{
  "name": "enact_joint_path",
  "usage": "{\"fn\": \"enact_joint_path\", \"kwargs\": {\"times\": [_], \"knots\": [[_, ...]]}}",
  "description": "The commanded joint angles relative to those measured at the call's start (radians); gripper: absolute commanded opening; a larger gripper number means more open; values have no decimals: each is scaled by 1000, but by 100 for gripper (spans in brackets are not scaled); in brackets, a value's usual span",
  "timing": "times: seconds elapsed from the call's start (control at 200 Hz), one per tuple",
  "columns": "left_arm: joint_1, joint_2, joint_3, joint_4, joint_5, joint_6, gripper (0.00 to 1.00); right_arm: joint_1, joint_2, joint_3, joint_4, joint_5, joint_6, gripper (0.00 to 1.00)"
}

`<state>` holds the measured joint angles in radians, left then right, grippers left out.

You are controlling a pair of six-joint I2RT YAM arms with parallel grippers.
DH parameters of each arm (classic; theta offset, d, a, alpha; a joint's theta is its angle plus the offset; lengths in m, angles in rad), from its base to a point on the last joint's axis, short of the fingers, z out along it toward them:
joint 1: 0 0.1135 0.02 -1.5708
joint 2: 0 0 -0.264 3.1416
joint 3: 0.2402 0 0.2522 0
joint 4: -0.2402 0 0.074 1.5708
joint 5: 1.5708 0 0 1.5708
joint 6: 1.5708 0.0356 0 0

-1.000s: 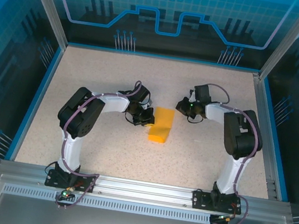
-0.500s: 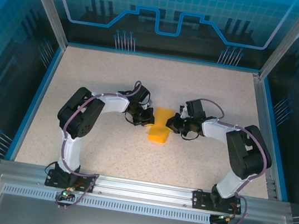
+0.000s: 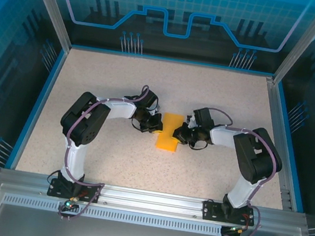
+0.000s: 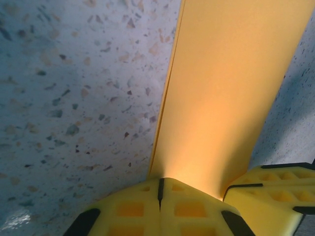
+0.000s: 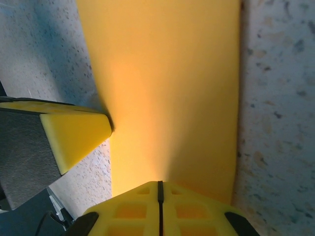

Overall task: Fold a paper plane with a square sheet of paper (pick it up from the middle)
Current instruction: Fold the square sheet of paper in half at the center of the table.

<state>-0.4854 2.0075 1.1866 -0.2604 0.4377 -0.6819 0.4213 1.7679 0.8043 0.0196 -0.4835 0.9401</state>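
Note:
The orange sheet of paper (image 3: pixel 170 133) lies folded into a narrow rectangle flat on the speckled table (image 3: pixel 109 81), between the two arms. My left gripper (image 3: pixel 157 125) is shut, and its tips rest on the paper's left edge. In the left wrist view the paper (image 4: pixel 221 98) runs away from the shut left gripper (image 4: pixel 160 181). My right gripper (image 3: pixel 180 134) is also shut, with its tips on the right side of the sheet. In the right wrist view the paper (image 5: pixel 167 83) spreads ahead of the right gripper (image 5: pixel 159 184), with the left gripper's finger (image 5: pixel 74 135) at its left edge.
A blue rim (image 3: pixel 35 113) borders the table, with transparent walls behind and at the sides. A metal rail (image 3: pixel 151 199) carrying both arm bases runs along the near edge. Bare speckled tabletop (image 3: pixel 169 81) stretches behind the paper.
The right arm swung in towards the middle and down, bringing its shut gripper onto the paper's right side. The left gripper and the paper stayed put.

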Motion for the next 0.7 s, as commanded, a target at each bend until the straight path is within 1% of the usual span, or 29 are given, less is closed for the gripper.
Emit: {"fn": "enact_joint_path", "kwargs": {"times": [0.0,0.315,0.695], "knots": [[-14,86,-74,-159,-133,-15,2,22,19,-22,-12,-21,8,7],[-13,89,-82,-154,-137,-20,2,24,12,-50,-50,-7,-18,7],[-14,92,-88,-147,-152,-29,2,23,-56,-145,-141,-37,-147,7]]}}
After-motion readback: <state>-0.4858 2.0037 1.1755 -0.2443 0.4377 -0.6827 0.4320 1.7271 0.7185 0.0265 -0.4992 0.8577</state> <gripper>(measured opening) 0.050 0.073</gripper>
